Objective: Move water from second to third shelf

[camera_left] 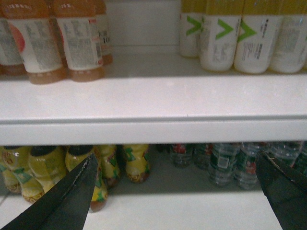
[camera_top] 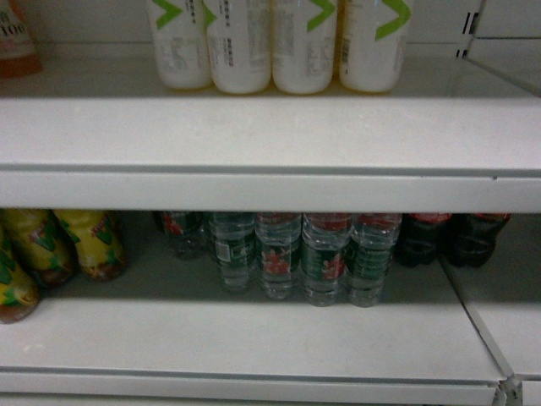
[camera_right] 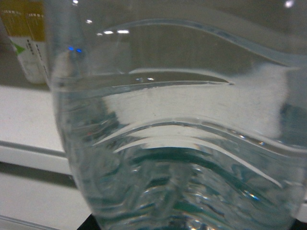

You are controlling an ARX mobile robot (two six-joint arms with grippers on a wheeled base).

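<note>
A clear ribbed water bottle (camera_right: 182,143) fills the right wrist view, so close that it hides the right gripper's fingers. It hangs in front of the shelves, touching none of them, so the right gripper is shut on it. More water bottles (camera_top: 325,258) with green labels stand grouped at the back of the lower shelf (camera_top: 254,338); they also show in the left wrist view as water bottles (camera_left: 225,163). My left gripper (camera_left: 175,191) is open and empty in front of that lower shelf, with its black fingers (camera_left: 72,191) spread wide. Neither gripper shows in the head view.
White bottles with green marks (camera_top: 245,42) stand on the upper shelf (camera_top: 270,135). Yellow-labelled bottles (camera_top: 89,241) are at the lower left, dark cola bottles (camera_top: 448,237) at the lower right. Orange drink bottles (camera_left: 72,43) stand at the upper left.
</note>
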